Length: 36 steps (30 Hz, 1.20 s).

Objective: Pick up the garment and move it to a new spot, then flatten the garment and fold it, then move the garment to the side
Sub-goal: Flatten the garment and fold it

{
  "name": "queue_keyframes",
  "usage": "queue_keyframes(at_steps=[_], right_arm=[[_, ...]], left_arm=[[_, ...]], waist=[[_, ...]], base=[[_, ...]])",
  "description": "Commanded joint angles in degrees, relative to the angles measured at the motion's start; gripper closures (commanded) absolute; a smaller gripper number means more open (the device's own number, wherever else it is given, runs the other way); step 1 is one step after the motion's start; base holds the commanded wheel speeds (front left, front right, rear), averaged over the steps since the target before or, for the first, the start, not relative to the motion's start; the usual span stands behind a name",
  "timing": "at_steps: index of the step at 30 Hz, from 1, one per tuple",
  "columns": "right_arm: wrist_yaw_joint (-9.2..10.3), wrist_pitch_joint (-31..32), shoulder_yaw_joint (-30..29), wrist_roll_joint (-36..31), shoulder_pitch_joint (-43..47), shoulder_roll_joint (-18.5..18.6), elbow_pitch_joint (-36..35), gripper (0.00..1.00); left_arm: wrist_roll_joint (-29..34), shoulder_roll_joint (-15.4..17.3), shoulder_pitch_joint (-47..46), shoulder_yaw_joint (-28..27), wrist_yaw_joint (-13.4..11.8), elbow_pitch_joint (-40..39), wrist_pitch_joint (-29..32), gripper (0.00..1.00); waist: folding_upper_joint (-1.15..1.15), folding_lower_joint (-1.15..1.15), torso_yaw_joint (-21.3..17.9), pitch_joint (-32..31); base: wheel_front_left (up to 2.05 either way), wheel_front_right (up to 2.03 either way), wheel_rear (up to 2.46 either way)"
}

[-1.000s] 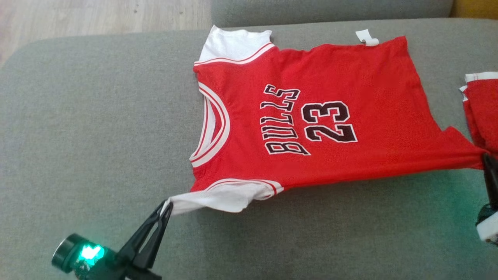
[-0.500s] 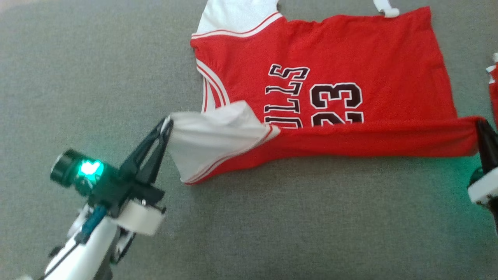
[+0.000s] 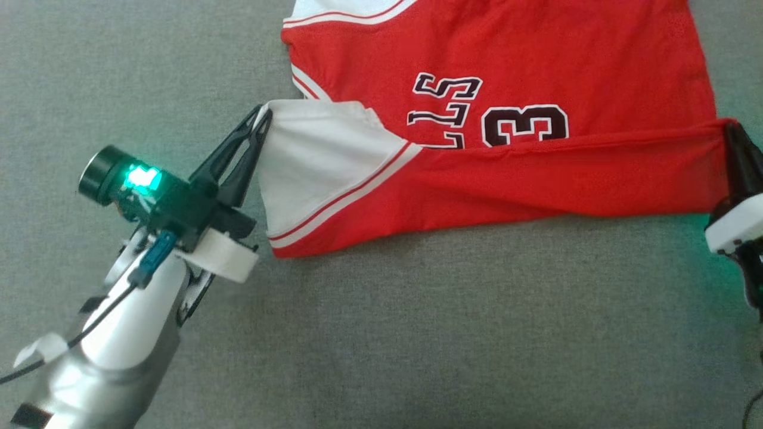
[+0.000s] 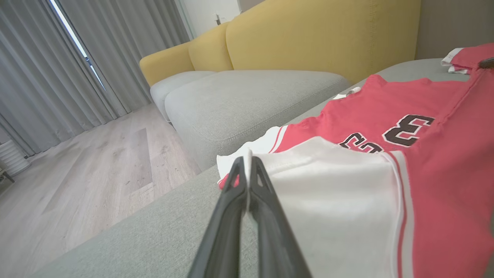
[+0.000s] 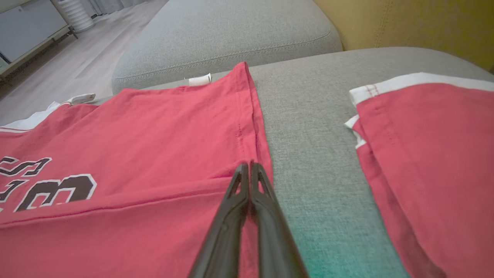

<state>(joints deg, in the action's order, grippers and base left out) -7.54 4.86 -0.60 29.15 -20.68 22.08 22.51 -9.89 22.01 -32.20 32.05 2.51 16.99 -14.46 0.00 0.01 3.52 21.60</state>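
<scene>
Shirt is red and lies spread on the gray couch, with its near side lifted and turned over on top. On the left, the left claw is pinched tight on the corner of the white sleeve. In the middle, the turned-over strip covers the low part of the letters and the number. On the right, the right claw is pinched tight on the bottom corner of the shirt. Just past it lies another red cloth, apart from the shirt. I think this is the folding step, partway through. Next, both claws should let go of the edge where it is.
</scene>
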Motion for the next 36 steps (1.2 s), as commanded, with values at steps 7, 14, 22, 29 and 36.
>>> queue_keyframes(at_steps=[7, 14, 22, 29, 36], right_arm=[[0.05, -4.09, 1.4, -0.66, -3.42, 0.56, 2.32, 0.0], [0.05, -8.33, 1.56, 0.99, -1.28, -1.15, 1.12, 0.0], [0.05, -8.86, 1.03, 1.37, 2.13, -2.88, -0.99, 0.0], [0.05, -8.21, 0.7, 1.19, 2.62, -3.47, -1.95, 0.0], [0.05, -7.03, 0.18, 0.68, 3.02, -3.79, -1.75, 0.0]], left_arm=[[-1.23, -1.41, -4.3, -2.65, 1.78, 2.91, -0.51, 0.1], [-9.45, -6.53, 6.79, -9.3, 0.05, 1.55, -0.53, 0.0], [-12.52, -10.22, 17.56, -9.77, -0.67, 0.53, -0.53, 0.0], [-12.94, -11.11, 18.26, -9.05, -1.74, 6.62, 1.08, 0.0], [-13.37, -11.63, 17.54, -7.29, -1.04, 11.17, 4.9, 0.23]], waist=[[0.0, -0.01, -0.1, 1.02], [0.0, -0.01, -0.86, -1.5], [0.0, -0.01, -1.85, -3.23], [0.0, -0.01, -2.8, -3.21], [0.0, -0.01, -3.14, -2.97]], base=[[0.0, 0.0, 0.0], [0.0, 0.0, 0.0], [0.0, 0.0, 0.0], [0.0, 0.0, 0.0], [0.0, 0.0, 0.0]])
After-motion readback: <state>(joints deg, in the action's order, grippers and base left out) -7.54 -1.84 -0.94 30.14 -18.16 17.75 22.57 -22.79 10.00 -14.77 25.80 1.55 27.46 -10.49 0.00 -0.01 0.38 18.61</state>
